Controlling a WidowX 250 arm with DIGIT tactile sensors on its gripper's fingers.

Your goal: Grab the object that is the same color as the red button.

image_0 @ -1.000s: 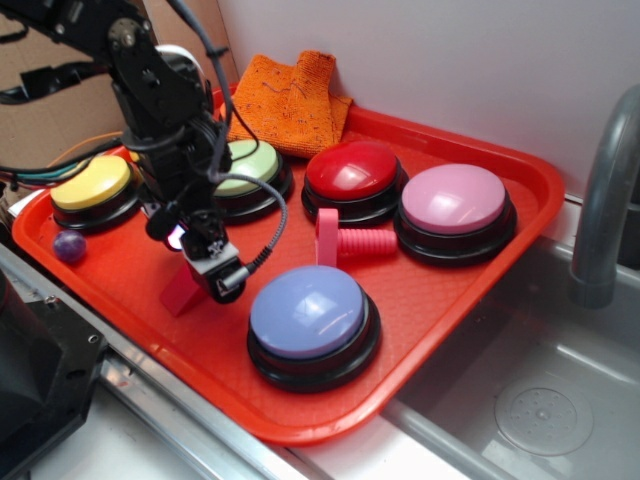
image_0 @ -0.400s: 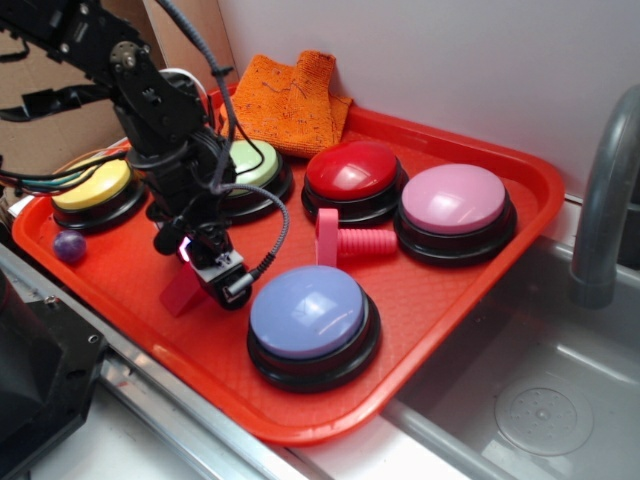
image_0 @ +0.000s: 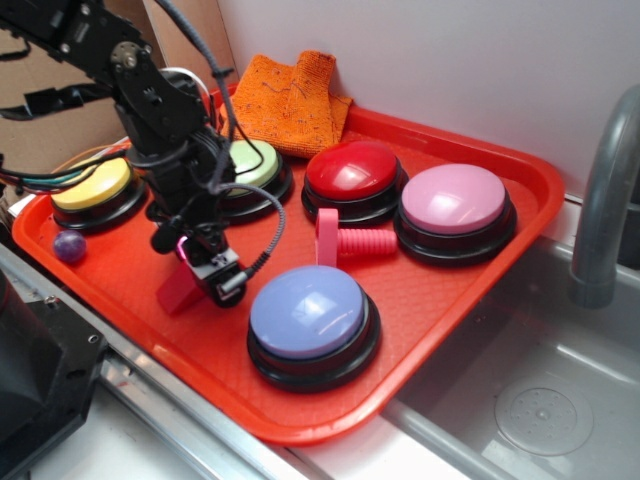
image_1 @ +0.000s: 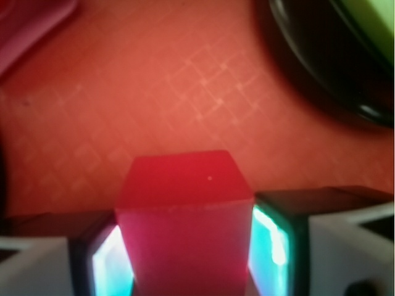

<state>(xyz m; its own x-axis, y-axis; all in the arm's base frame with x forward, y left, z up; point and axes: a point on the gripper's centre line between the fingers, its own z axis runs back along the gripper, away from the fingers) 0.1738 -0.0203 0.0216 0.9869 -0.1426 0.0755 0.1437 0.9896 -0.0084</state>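
- Gripper (image_0: 196, 262) stands low over the red tray (image_0: 440, 300), its two fingers (image_1: 281, 237) set against either side of the red wedge block (image_1: 185, 222) (wrist view: both pads meet the block's flanks, so the jaws are closed on it).
- Red wedge block (image_0: 178, 289) rests on the tray floor at the near-left part, beside the blue-purple button (image_0: 312, 318).
- Pink peg (image_0: 352, 240) lies between the blue-purple button and the red button (image_0: 352, 177).
- Pink button (image_0: 455, 208) sits right of the red button; green button (image_0: 250, 170) and yellow button (image_0: 93, 188) sit left.
- Small purple ball (image_0: 69, 246) lies near the yellow button.
- Orange cloth (image_0: 290, 100) occupies the far tray edge.
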